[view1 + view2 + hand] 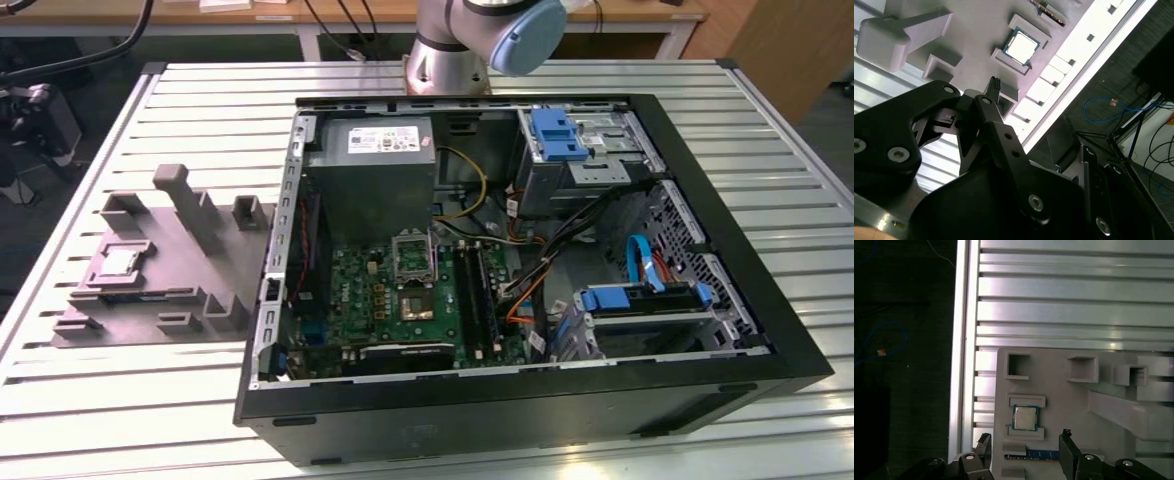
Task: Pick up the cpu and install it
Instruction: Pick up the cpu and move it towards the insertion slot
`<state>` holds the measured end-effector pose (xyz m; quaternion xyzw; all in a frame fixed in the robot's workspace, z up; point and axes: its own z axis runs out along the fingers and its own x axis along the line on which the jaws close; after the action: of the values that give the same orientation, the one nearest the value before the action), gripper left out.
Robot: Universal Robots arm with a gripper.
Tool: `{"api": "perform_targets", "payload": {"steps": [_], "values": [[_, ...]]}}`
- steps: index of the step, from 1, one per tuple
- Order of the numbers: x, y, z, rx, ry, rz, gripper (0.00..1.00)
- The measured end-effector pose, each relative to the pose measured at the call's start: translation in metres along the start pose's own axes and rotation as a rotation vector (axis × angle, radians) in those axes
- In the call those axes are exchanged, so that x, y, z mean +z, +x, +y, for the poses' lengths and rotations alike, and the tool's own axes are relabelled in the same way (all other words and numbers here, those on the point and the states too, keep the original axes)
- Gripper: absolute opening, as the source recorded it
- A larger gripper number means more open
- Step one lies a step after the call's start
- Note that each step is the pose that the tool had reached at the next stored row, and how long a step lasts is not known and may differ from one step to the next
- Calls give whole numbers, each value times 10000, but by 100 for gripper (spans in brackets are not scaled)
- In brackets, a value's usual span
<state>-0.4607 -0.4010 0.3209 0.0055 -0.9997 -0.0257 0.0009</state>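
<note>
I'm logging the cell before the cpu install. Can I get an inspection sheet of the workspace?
Surface: slatted metal table, carrying the tray and the case.
Job's things: cpu lies flat in a pocket of the grey tray, untouched. The socket frame sits on the motherboard in the open case.
Clutter: a memory stick in the grey tray, near the cpu.
Grippers: gripper is open, holds nothing and is clear of the cpu.
Cables: a mixed bundle inside the case; a blue cable beyond the table edge.
Surroundings: arm base behind the case; dark floor.
</note>
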Motion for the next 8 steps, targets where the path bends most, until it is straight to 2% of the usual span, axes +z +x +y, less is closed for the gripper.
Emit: {"api": "perform_targets", "payload": {"steps": [8], "values": [[25, 0, -1, 0, 1, 1, 65]]}}
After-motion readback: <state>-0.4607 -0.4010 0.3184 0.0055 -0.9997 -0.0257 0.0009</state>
